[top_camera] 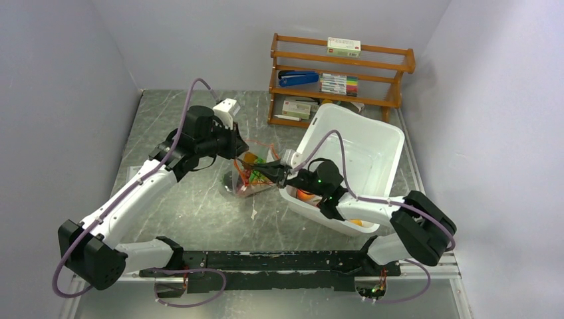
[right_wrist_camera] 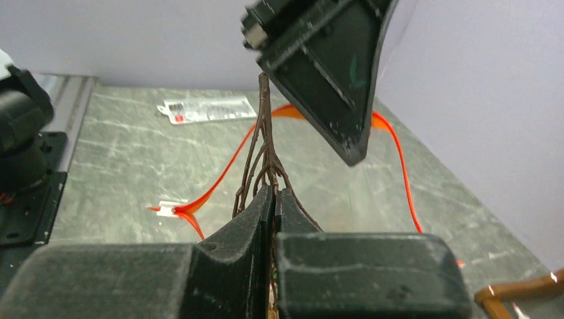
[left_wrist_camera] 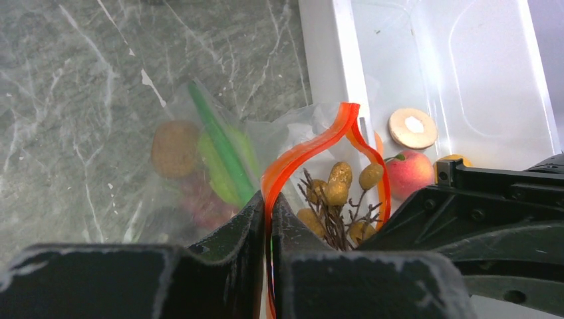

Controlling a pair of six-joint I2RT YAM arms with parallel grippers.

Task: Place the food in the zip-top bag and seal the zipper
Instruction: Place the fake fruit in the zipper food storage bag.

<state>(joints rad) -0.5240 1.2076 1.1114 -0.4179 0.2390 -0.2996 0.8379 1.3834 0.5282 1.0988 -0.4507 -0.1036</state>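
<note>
**Left gripper [left_wrist_camera: 267, 207] pinches the zipper strip [left_wrist_camera: 302, 151]; right gripper [right_wrist_camera: 274, 198] holds the berry cluster [left_wrist_camera: 336, 196] by its twigs**

Left wrist view: closest to the lens, the left gripper's two black fingers are pressed together, with only the red-orange zipper strip between them. They hold it at the near end of the bag's mouth. From that pinch the strip loops away and comes back, so the mouth stands open. The berry cluster, tan berries on dark twigs, sits inside the loop. The clear bag [left_wrist_camera: 199, 126] hangs to the left over the grey marble table [left_wrist_camera: 66, 80]. Through its plastic show a green pod [left_wrist_camera: 219, 149], a round brown piece [left_wrist_camera: 174, 147] and a blurred red mass [left_wrist_camera: 203, 203]. Just past the bag, a white bin [left_wrist_camera: 346, 66] holds a red-and-yellow fruit [left_wrist_camera: 407, 174] and a round tan slice [left_wrist_camera: 412, 127].

Right wrist view: nearest are the right gripper's fingers, closed tight on the dark twigs, which rise from between the tips. The berries themselves are out of sight here. The left gripper hangs just above and behind the twigs. The zipper strip curves past on both sides. A white label [right_wrist_camera: 206, 109] lies farther back on the table.

Top view: the arm bases sit along the bottom edge. Both arms reach in, and the grippers meet over the bag, which hangs over mid-table just beside the bin's left wall. A wooden rack [top_camera: 399, 73] stands at the back.
</note>
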